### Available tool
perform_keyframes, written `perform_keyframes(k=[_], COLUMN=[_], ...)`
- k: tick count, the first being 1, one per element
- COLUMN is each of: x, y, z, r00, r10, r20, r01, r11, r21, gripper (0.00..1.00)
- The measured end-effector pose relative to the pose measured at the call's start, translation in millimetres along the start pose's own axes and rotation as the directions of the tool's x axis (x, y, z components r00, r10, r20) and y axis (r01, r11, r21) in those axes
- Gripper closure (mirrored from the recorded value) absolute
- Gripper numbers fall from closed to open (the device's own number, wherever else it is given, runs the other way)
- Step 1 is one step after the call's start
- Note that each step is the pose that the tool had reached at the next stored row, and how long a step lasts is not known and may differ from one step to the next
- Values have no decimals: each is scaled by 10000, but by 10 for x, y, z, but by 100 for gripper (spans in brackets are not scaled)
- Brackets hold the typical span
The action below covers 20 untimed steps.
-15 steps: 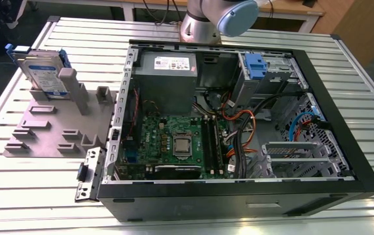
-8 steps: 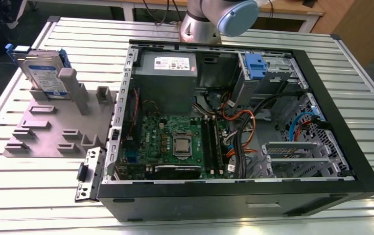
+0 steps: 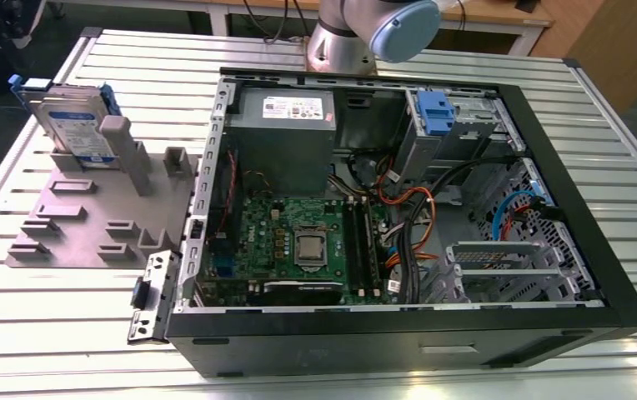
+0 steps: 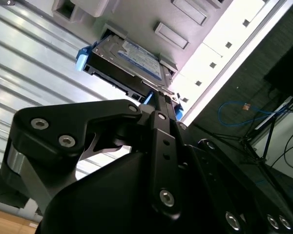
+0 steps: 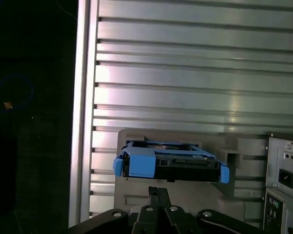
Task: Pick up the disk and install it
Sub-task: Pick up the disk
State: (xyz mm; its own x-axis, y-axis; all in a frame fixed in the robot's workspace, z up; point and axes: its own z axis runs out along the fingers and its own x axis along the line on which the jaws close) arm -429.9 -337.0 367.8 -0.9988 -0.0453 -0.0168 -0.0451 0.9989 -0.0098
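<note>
fingers (image 5: 158, 197) first: in the first wrist view they sit pressed together, closed on nothing, and the gripper (image 5: 157, 191) points toward the disk (image 5: 171, 163) but stays apart from it. we see the disk end-on, blue bracket wrapped round a dark edge, seated in the grey holder (image 5: 132, 139) on the ribbed table (image 5: 185, 63).

over to the second wrist view: the gripper (image 4: 156, 97) lines up with the disk (image 4: 132, 61), whose white-and-blue label faces the camera, blue bracket corners poking out at both ends. there is a gap between them, no contact.

now the exterior view: the disk (image 3: 74, 117) stands upright on edge in a slot of the grey holder (image 3: 85, 217), at the exterior view's left of the open computer case (image 3: 408, 325), and well apart from it. the arm (image 3: 352, 33) rises behind the case.

handling call: a metal drive, so stiff, with some heft. its flat faces look smooth, so likely slippery. it's shock-sensitive too. best bet is a pinch across the two flat faces at the edge standing free of the slot, keeping off the springy blue bracket tabs and the connector end.
</note>
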Motion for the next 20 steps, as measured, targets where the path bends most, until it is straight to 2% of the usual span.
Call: perform_keyframes(k=[7,20], x=[0,0], y=[0,0], z=[0,0], r00=[9982,9979], r10=[-601,-650], r20=[6,7], r01=[601,650], r11=[9982,9979], r21=[-10,-11], gripper=[89,89])
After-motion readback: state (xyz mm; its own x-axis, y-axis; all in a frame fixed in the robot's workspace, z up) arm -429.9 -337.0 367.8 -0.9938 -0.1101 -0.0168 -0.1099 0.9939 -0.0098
